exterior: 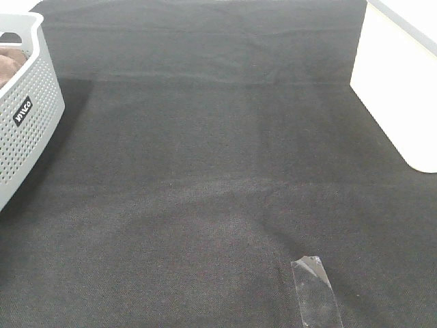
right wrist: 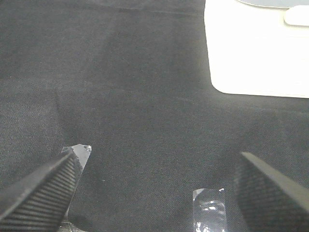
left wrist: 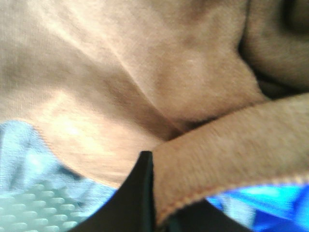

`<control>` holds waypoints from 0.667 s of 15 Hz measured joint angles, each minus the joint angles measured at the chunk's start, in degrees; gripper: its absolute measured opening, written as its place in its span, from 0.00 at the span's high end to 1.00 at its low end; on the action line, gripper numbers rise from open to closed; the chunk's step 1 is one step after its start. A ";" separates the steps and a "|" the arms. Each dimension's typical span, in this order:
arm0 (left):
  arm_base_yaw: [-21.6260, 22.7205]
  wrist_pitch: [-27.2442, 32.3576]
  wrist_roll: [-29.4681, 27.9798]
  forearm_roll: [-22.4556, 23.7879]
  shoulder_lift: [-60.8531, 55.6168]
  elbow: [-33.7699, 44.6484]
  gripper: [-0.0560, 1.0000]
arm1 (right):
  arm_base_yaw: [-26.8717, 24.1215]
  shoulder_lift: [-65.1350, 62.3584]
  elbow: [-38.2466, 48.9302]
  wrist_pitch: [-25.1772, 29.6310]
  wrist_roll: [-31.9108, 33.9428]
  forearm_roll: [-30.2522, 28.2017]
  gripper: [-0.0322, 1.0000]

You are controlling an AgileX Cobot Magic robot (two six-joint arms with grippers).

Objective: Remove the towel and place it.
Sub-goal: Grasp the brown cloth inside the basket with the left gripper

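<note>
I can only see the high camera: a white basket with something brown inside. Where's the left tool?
Observer: Down in the basket. The left tool is shut on a hemmed fold of the brown towel.
Operator: What about the right tool?
Observer: The right tool is open and holds nothing, above the black mat.
Operator: Is only the towel in the basket?
Observer: No, something blue shows past the towel's edge.

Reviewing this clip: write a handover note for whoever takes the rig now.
Left gripper: shut on a hemmed fold of the towel, in the grey perforated basket at far left.
Right gripper: open, empty, above the black table near a clear tape strip.
Done: towel gripped.
Left: lift it out and place it.
</note>
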 joint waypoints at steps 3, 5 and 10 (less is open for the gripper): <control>-0.23 0.80 -3.27 0.00 -0.46 0.00 0.95 | 0.00 0.00 0.00 0.00 0.00 0.00 0.18; -1.26 1.89 -6.76 -0.23 -2.35 0.00 0.95 | 0.00 0.00 0.00 0.00 0.00 0.00 0.18; -4.87 2.46 -9.17 -4.13 -12.72 0.00 0.95 | 0.00 0.00 0.00 0.00 0.00 0.00 0.18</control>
